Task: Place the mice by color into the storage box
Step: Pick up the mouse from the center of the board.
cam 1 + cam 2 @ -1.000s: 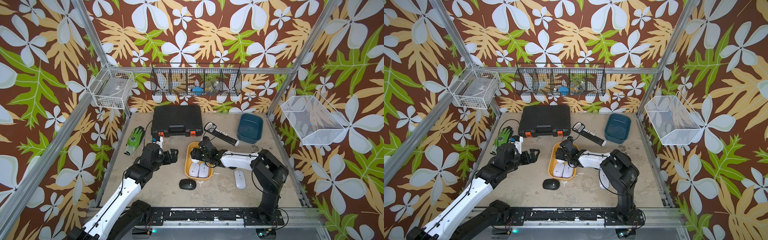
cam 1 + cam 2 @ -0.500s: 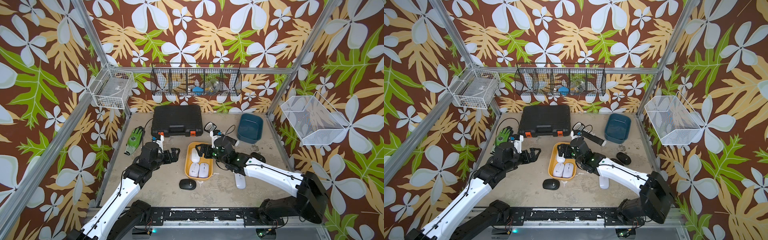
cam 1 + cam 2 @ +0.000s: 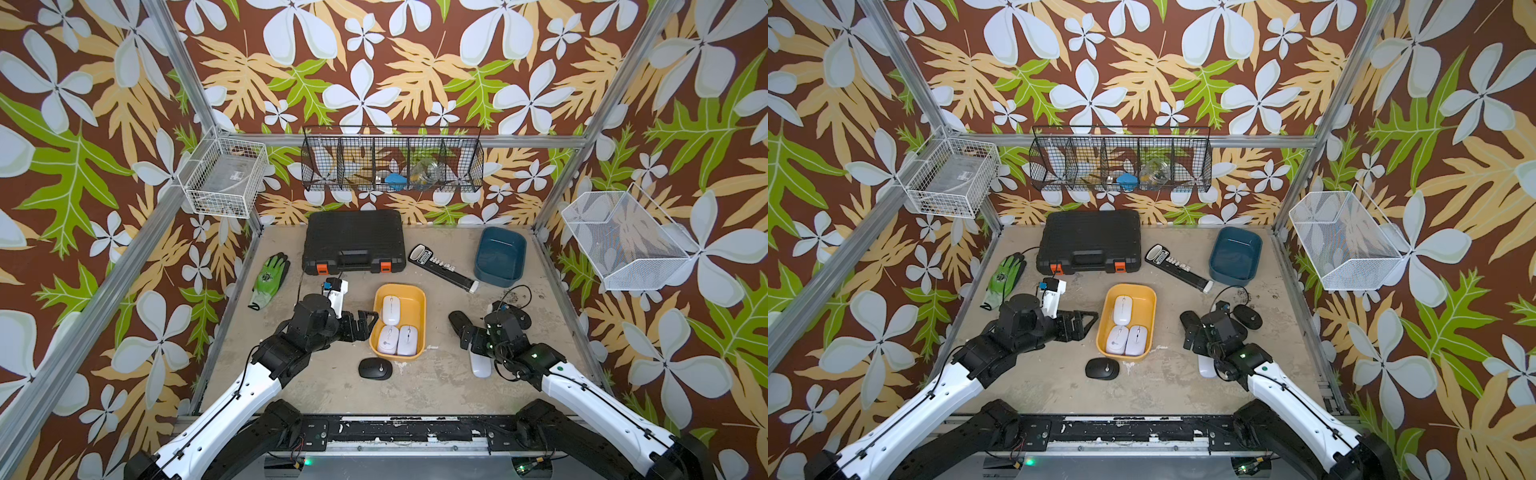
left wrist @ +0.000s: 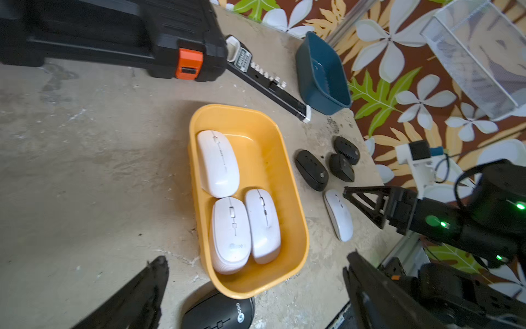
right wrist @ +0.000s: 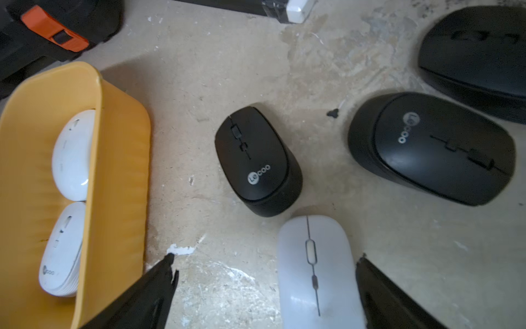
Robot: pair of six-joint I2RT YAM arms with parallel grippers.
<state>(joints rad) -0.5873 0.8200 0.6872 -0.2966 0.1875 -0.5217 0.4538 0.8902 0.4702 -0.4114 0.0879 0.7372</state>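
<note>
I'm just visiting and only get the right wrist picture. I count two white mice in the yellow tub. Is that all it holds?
Observer: No. In both top views the yellow tub holds three white mice; its wall hides one from you.
Operator: And the black ones? I see three black mice outside it.
Observer: A fourth black mouse lies by the tub's near end, toward the robot's base.
Operator: Where would those go?
Observer: Probably the blue tub at the back right; it stands empty.
</note>
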